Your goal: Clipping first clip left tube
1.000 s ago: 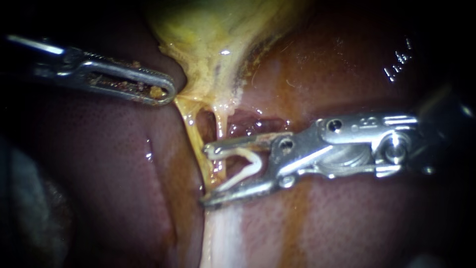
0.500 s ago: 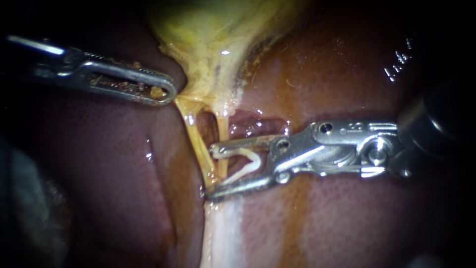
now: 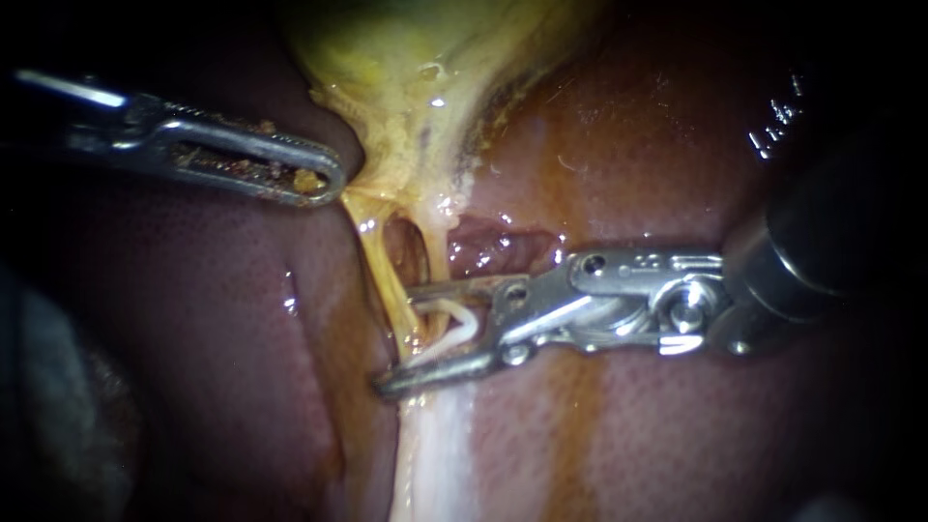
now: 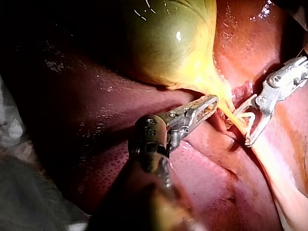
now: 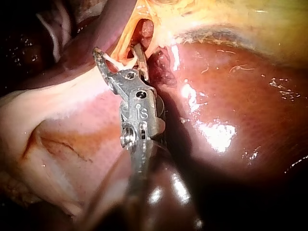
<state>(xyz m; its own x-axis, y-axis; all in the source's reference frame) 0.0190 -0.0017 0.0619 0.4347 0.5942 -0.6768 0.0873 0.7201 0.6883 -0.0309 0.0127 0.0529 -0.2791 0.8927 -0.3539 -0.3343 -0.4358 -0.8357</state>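
Right instrument [image 3: 396,338] nearer, astride left tube [image 3: 380,271]

I can read no text, label or number anywhere else; my right instrument [image 5: 118,57] carries the small stamped letters [image 5: 139,111] "IS".

Three close views, tubes [image 3: 380,275] shared

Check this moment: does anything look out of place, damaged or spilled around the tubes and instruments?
Nothing serious. Yellowish crumbs of tissue cling to the tip of the left instrument, beside the gallbladder. The white clip sits open and unbent in the right instrument, at the tubes.
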